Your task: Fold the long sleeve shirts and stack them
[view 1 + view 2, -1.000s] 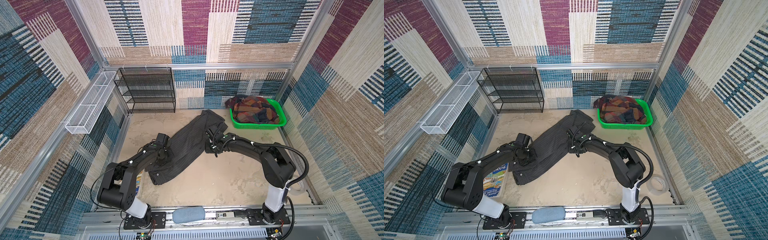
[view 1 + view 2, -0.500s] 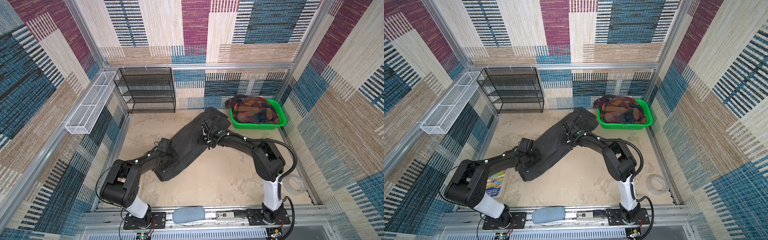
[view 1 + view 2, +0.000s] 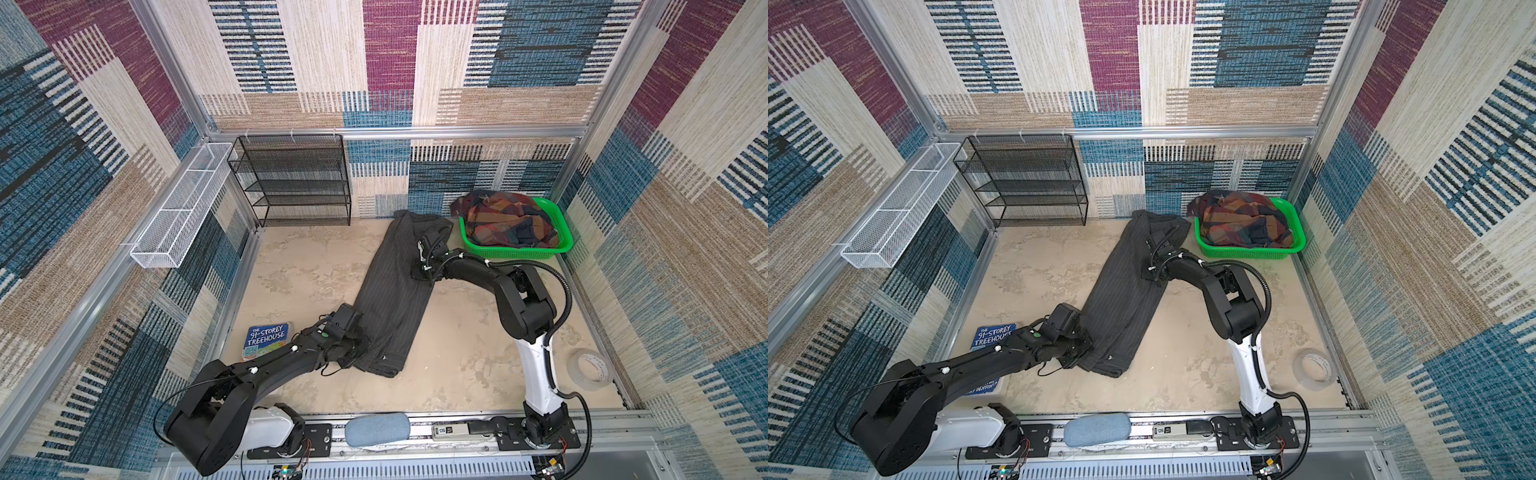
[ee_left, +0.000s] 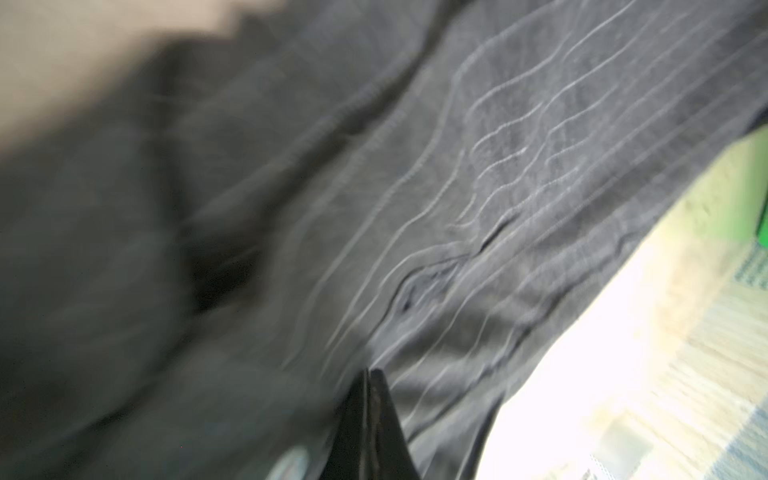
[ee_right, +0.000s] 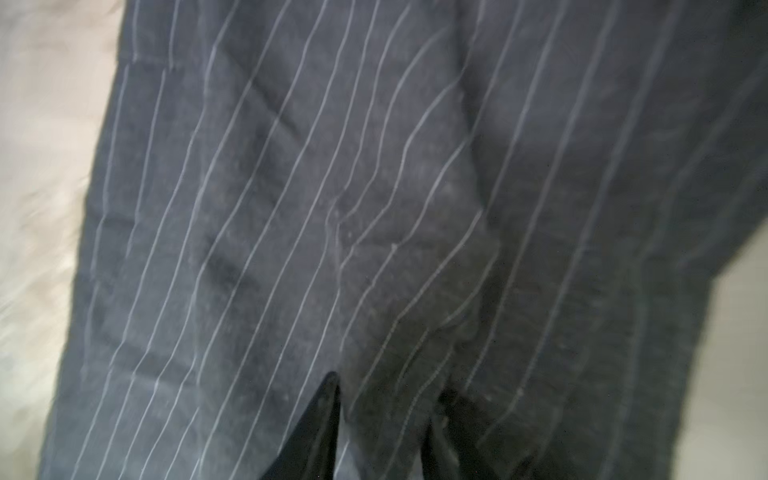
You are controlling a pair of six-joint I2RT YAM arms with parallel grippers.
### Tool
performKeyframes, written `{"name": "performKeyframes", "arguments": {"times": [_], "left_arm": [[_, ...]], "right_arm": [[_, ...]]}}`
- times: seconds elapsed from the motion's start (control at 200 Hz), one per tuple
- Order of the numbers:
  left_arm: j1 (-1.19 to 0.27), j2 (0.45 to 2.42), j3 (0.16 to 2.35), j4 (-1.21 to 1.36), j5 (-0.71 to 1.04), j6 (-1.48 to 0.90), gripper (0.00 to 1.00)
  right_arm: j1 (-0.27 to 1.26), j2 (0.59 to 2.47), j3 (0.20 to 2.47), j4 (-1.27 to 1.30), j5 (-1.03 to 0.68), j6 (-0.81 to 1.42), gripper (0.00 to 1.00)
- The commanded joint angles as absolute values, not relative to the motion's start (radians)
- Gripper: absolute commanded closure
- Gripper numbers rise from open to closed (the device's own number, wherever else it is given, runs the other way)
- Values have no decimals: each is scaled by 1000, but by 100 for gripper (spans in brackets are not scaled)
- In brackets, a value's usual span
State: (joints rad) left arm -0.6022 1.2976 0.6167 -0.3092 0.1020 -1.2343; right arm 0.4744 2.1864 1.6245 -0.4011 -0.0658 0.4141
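On worktop (image 3: 316, 266) ctr, pinstripe shirt (image 3: 395, 291) lies diagonal, stretched. L fingers (image 4: 365, 419) closed, gripping near end; R fingers (image 5: 320, 432) clamp fold nr far end. Plaid shirt (image 3: 507, 220) in green basket (image 3: 515, 251).

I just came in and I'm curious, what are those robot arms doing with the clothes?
They're folding shirts. The left arm has its jaws shut on the near end of the grey pinstriped shirt, and the right arm has its jaws pinching it farther back, so it lies stretched long on the table. The plaid shirt sits crumpled in the green basket, not yet folded.
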Motion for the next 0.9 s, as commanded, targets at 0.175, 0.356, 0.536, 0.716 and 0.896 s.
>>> {"name": "performKeyframes", "arguments": {"times": [0.175,0.356,0.536,0.716,0.896], "left_arm": [[-580,1293,867,-572,-14,-929,93],[-493,1318,947,-693,105,-686,64],[-377,1289,889,-724,218,-532,29],[-289,1302,750,-602,306,-524,27],[-258,1320,661,-457,323,-536,27]], "right_arm": [[620,1917,1493,-511,16,384,55],[732,1662,1170,-440,-84,658,45],[860,1448,901,-328,-132,919,35],[939,1378,693,-130,-152,1140,26],[982,1339,506,115,-149,1313,24]]}}
